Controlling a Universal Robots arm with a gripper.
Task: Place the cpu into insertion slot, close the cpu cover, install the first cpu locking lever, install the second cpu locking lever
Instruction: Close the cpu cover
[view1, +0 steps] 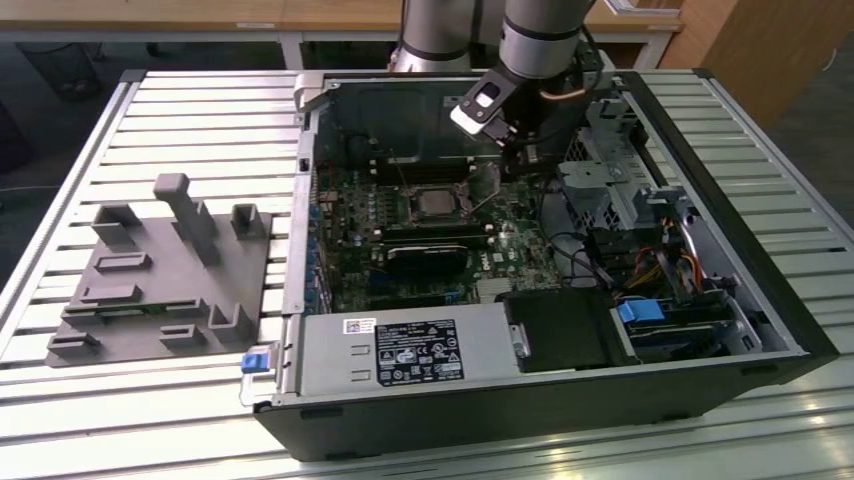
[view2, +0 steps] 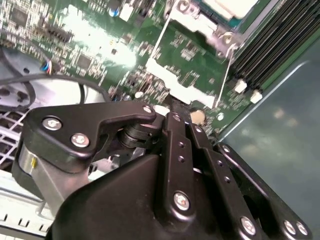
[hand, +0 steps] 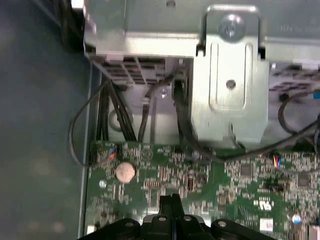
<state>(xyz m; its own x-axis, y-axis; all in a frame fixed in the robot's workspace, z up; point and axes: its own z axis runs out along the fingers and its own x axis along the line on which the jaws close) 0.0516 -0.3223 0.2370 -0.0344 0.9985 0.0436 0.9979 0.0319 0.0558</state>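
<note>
Apparently the gripper (hand: 172, 199), at the first wrist view's bottom centre, is clenched with nothing visible between its fingers. The cpu (view2: 231, 6), at the second wrist view's top edge, seems seated in the insertion slot (view1: 407, 205). It looks light, stiff and fragile, so I would hold it by its edges.

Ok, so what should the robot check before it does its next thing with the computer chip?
1. The cpu lies in the insertion slot: ok.
2. The cpu cover is flat over the chip: cannot tell.
3. Locking levers latched: not ok, both thin wires look free and stick out from the socket.
4. The gripper is over the green board, close to the socket: ok.
5. Black cables keep away from the socket, by the case wall: ok.
</note>
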